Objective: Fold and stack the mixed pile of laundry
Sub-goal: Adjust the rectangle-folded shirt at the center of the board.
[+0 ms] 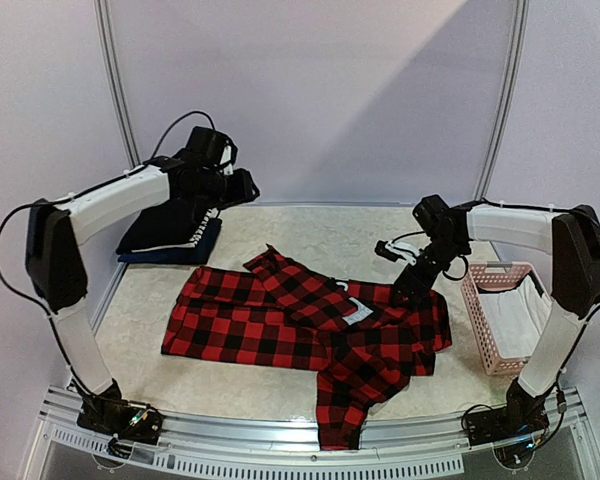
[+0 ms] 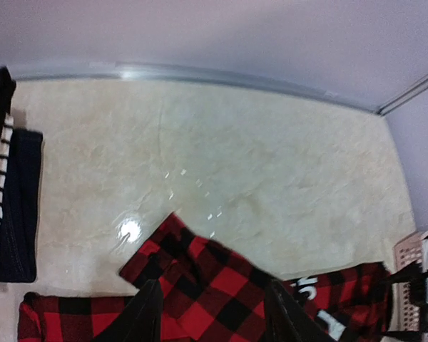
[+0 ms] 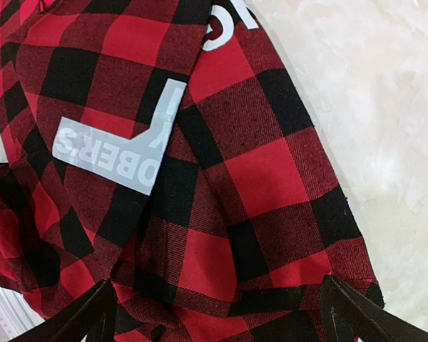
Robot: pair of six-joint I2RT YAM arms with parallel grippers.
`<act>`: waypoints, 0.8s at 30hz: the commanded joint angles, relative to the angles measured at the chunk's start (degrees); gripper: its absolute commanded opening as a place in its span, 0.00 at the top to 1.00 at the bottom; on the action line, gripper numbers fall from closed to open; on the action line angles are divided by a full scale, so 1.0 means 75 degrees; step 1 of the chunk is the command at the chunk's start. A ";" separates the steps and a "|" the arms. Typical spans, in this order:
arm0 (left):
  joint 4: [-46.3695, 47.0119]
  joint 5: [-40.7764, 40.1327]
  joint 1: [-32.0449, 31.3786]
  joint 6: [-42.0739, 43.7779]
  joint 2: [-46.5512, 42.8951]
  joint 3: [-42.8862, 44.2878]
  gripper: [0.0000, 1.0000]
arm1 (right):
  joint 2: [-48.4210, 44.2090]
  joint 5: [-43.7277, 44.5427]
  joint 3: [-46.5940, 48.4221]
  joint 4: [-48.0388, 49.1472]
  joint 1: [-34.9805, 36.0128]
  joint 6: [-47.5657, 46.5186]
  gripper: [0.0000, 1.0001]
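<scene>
Red-and-black plaid shirt (image 1: 280, 325) lies mid-table, mostly spread but rumpled at its right end. Its long axis runs left to right, with one sleeve trailing toward the near edge. You look to be at the flattening step, before the first fold. Your right gripper (image 3: 217, 313) sits low over that rumpled end, fingers spread wide and gripping nothing. Your left gripper (image 1: 242, 188) hangs raised near the folded dark stack (image 1: 165, 238), parted and empty. Next you'll likely need a clean pinch on one edge layer.

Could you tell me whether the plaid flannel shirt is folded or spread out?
Spread out, not neatly folded: the plaid flannel shirt lies flat across the table, one sleeve reaching the near edge.
</scene>
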 commanded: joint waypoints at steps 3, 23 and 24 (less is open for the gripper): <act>-0.2607 0.0998 0.0362 0.1248 0.2019 0.0951 0.51 | -0.0187 -0.0283 0.0169 -0.0192 -0.0020 0.0050 0.01; -0.2728 0.0878 0.0622 0.0844 0.3890 0.1676 0.51 | -0.0275 -0.0400 -0.0039 -0.0146 -0.0017 0.0012 0.01; -0.2713 0.0853 0.0627 0.0835 0.3944 0.1701 0.51 | -0.0268 -0.0408 -0.0044 -0.0144 -0.0020 0.0014 0.01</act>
